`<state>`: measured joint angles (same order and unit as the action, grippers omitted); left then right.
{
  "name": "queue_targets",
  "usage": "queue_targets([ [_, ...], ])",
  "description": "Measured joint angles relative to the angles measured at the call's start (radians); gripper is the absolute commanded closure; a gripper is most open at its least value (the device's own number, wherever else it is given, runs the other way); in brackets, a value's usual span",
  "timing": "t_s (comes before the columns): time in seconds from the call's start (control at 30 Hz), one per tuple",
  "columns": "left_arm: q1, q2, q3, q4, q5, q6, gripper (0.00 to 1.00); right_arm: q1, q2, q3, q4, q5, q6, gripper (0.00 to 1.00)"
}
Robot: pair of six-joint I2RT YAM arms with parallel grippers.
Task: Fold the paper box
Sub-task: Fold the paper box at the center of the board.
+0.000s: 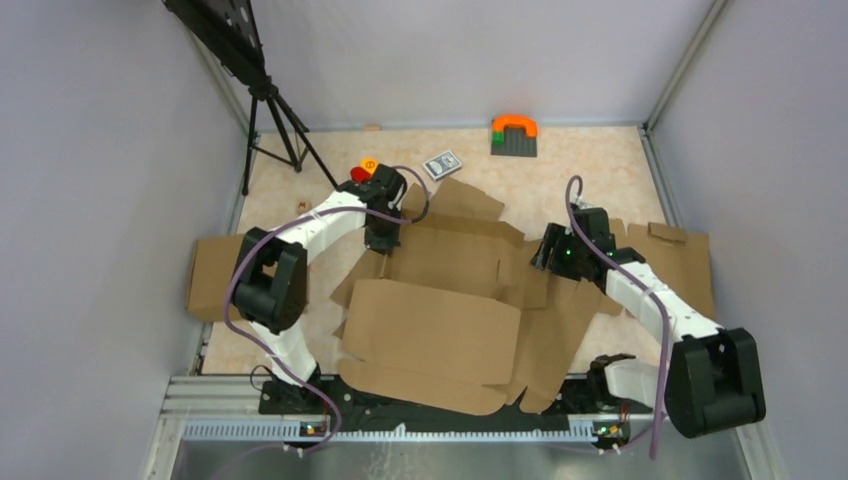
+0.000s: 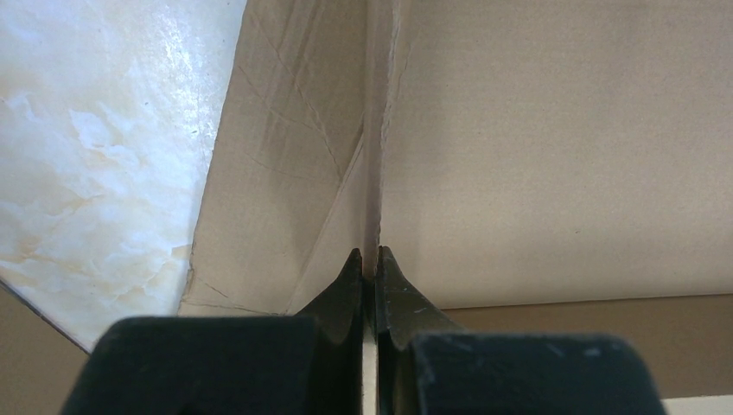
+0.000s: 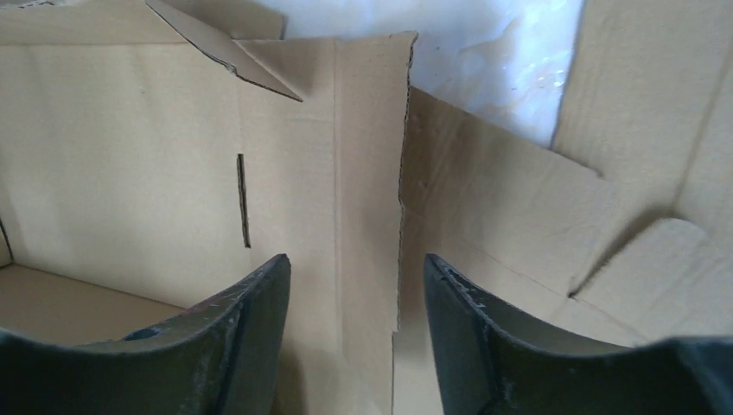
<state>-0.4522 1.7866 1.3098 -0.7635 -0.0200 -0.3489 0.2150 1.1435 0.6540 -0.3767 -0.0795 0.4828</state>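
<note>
The paper box point(image 1: 440, 300) is lying in the middle of the surface point(image 1: 600, 170). Its big front flap is reaching down to the near edge. The far part of the box is standing up a little, like a low tray with walls.

The left tool point(image 1: 383, 238) is hanging over the far left corner of that tray. Its two sides are squeezing together on a thin wall of the paper box, and the wall is standing up straight between them.

The right tool point(image 1: 548, 258) is sitting at the right side of the tray. Its fingers point(image 3: 246, 333) are standing apart and are holding nothing. Between them a side flap of the box is showing, with a rough cut edge and a thin slit point(image 3: 243, 201).

A smaller brown slab point(image 1: 212, 275) is lying at the left edge of the surface, partly under the left arm. Another brown piece point(image 1: 685, 265) is lying near the right edge. A pack of cards point(image 1: 442, 163) is lying just past the box. An orange and green toy point(image 1: 514, 133) is sitting on a gray plate by the far edge. A black tripod point(image 1: 275, 120) is standing at the far left corner.
</note>
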Motion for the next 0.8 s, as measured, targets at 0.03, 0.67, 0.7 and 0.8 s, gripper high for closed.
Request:
queue_targets([
  [0.03,0.000,-0.003,-0.004,0.001,0.000,0.000,1.00,0.000,0.021,-0.002,0.013,-0.011,0.005,0.59],
  [0.67,-0.009,-0.024,-0.023,-0.006,-0.008,-0.005,1.00,0.000,-0.002,0.080,0.008,-0.178,-0.045,1.00],
  [0.7,-0.010,-0.024,-0.023,-0.007,-0.008,-0.006,1.00,0.000,-0.004,0.083,0.010,-0.196,-0.045,1.00],
  [0.8,-0.016,-0.024,-0.021,-0.011,-0.008,-0.009,1.00,0.010,-0.004,0.089,0.010,-0.229,-0.045,1.00],
])
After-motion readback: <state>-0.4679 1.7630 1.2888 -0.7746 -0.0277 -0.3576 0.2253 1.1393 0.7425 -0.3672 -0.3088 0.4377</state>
